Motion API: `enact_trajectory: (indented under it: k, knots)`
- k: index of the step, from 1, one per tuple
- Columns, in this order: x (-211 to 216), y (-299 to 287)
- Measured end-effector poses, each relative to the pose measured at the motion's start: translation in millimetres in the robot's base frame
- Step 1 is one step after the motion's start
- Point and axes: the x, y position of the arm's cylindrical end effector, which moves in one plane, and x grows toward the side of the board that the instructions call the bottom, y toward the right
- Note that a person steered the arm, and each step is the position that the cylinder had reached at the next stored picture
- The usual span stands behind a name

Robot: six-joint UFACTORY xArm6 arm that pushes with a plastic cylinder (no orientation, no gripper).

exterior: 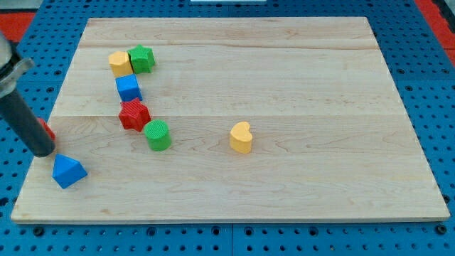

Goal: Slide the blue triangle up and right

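Note:
The blue triangle (68, 171) lies near the board's lower left corner. My dark rod comes in from the view's upper left, and my tip (43, 151) rests just above and left of the blue triangle, very close to it; I cannot tell if they touch. A small red block (49, 131) shows partly from behind the rod at the board's left edge; its shape is hidden.
A yellow block (120, 62) and a green star (142, 58) sit together at the upper left. Below them are a blue cube (129, 88), a red star (134, 114) and a green cylinder (157, 135). A yellow heart (241, 137) stands near the middle of the wooden board (298, 85).

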Motion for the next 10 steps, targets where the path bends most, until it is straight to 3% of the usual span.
enact_trajectory:
  k: [3,4,5,6,10]
  knots:
    - [16.2,-19.0]
    - [54.1,1.1]
    - [59.4,52.3]
    - [41.2,74.3]
    - [-26.1,55.8]
